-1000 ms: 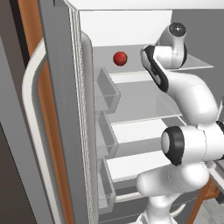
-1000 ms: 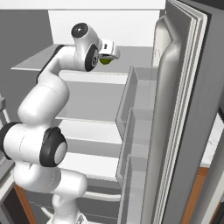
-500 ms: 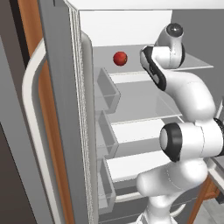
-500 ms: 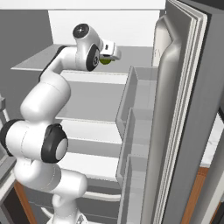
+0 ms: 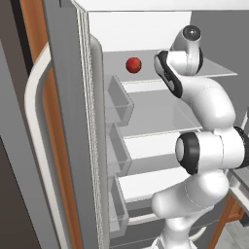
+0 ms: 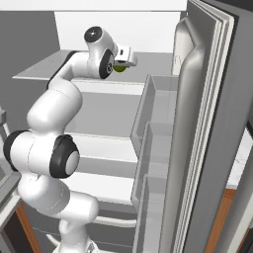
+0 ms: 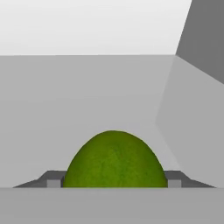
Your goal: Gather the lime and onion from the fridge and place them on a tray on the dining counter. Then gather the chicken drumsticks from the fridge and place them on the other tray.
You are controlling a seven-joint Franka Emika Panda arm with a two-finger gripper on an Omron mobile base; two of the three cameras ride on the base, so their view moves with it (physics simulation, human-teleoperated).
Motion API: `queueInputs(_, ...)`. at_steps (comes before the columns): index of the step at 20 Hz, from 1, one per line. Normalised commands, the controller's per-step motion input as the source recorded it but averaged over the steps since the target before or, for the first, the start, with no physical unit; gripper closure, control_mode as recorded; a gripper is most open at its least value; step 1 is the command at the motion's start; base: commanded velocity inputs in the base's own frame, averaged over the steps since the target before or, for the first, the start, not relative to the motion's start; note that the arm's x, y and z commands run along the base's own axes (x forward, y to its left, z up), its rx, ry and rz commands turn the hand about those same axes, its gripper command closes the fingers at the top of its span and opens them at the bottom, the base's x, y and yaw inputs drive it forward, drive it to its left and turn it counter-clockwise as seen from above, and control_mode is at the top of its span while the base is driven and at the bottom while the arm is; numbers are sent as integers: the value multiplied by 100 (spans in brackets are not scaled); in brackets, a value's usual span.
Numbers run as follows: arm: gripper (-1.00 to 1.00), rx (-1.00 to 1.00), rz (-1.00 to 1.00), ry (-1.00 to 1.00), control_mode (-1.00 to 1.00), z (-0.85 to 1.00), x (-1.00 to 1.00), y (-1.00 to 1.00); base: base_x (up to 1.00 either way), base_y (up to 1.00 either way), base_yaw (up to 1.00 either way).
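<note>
End effector [image 7: 114,183] around dimpled round lime [image 7: 114,159]

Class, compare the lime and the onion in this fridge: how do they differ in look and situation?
Colour: the lime is green, the onion dark red. Situation: the lime sits between the pincer's fingertips, whereas the onion rests alone on the top shelf, away from the arm. Both are small, round and inside the fridge.

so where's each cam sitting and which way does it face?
Left base view: behind-left of the arm, facing the open fridge; onion on the top shelf, arm at right.
Right base view: behind-right, same fridge; gripper at the lime.
Hand view: along the gripper, lime between the fingertips.
Shared: the base views share the shelves; right base and hand views share the lime.
</note>
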Motion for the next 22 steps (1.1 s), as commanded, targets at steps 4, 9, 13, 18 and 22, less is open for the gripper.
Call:
queueInputs(4,100,0,0,0,-100,-20,-8,0,0,0,0)
queueInputs(9,100,0,-1,-12,-100,-2,-82,0,0,0,0)
queueInputs(13,100,4,0,-11,-100,19,-100,0,0,0,0)
queueInputs(18,100,6,0,-5,-100,19,-100,0,0,0,0)
queueInputs(22,100,8,0,1,-100,39,-99,0,0,0,0)
